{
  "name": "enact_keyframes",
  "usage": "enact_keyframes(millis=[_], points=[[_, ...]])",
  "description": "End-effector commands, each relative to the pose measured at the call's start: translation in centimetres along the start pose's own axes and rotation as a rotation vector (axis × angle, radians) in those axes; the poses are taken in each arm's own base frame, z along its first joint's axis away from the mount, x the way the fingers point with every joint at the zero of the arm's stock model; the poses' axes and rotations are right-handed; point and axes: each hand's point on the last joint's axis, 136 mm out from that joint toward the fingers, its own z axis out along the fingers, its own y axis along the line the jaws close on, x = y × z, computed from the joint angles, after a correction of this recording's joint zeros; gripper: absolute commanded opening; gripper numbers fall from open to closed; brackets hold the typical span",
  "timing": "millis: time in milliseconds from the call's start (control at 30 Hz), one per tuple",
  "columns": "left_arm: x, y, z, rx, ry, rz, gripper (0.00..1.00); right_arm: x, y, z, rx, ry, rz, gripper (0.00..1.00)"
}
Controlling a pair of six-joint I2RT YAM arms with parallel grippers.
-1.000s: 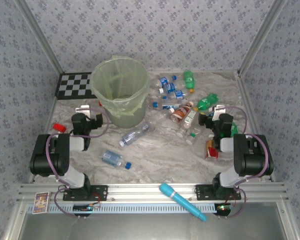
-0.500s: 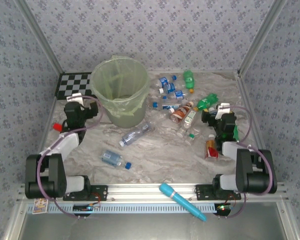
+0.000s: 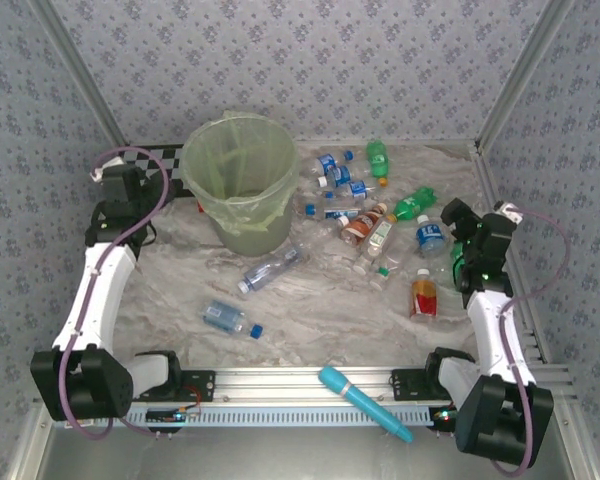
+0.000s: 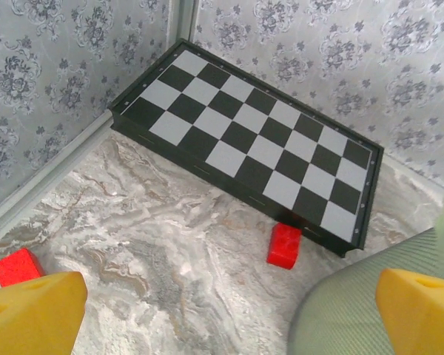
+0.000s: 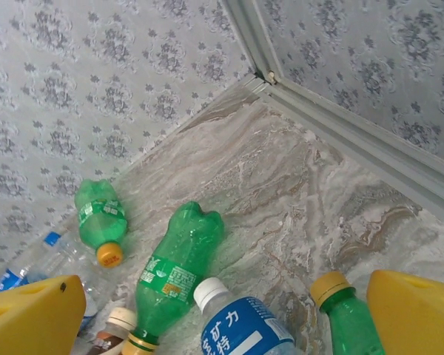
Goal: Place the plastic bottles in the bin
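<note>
The bin, a pale-green bucket with a liner bag, stands at the back left; its wall edges into the left wrist view. Plastic bottles lie clustered to its right, two more in front of it. My left gripper hovers open over bare table left of the bin. My right gripper is open above a blue-labelled white-capped bottle, between a large green bottle and a yellow-capped green one. Neither holds anything.
A checkerboard lies in the back-left corner with a red block at its edge and another red block near the left wall. A cyan pen-shaped stick rests on the front rail. Walls enclose the table on three sides.
Both arms have stretched out from a folded pose. The left gripper swung back-left toward the checkerboard; the right swung toward the right wall, uncovering bottles beneath it. Both stayed open.
</note>
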Motion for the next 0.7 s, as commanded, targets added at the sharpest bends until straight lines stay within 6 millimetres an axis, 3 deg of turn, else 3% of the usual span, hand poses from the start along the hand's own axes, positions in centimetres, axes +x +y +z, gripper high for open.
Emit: enact_keyframes(millis=[0, 200, 467, 667], points=[[2.3, -0.4, -1.3, 0.044, 0.131, -0.053, 1.0, 0.3, 0.5, -0.7, 0.001, 0.079, 0.06, 0.99], [3.8, -3.2, -3.6, 0.173, 0.154, -0.051, 1.0, 0.7, 3.4, -1.5, -0.09, 0.142, 0.022, 0.99], [8.7, -6.8, -7.2, 0.25, 0.207, 0.118, 1.0, 4.5, 7.9, -2.7, -0.173, 0.286, -0.202, 0.99], [9.7, -6.1, -9.0, 0.231, 0.204, 0.153, 1.0, 7.0, 11.1, -3.9, -0.225, 0.333, -0.337, 0.99]])
